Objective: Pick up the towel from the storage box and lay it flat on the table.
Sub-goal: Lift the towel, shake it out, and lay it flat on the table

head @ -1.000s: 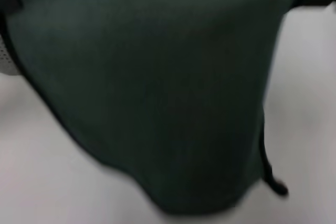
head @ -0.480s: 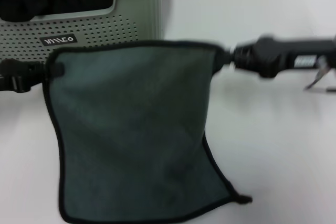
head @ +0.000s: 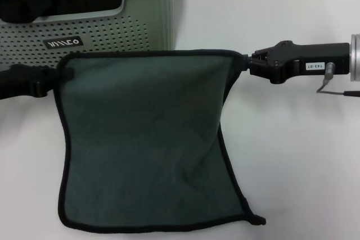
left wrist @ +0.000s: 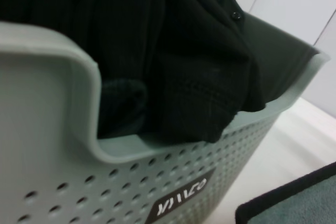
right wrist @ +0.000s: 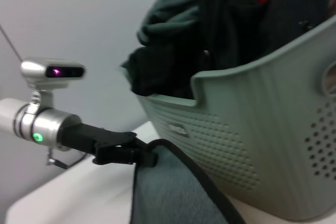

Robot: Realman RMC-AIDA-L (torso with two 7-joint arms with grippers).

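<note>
White table (head: 292,155) fills most of the head view. Towel (head: 143,139), teal-green face up with black edging, is stretched between both grippers just in front of the storage box (head: 112,29), its near part draped on the table, one near corner ending in a small loop. Storage box sits at the far left, stuffed with black fabric (left wrist: 173,51), black label on its wall. Left gripper (head: 61,75) clamped on the towel's far-left corner; right gripper (head: 243,63) clamped on the far-right corner.
</note>
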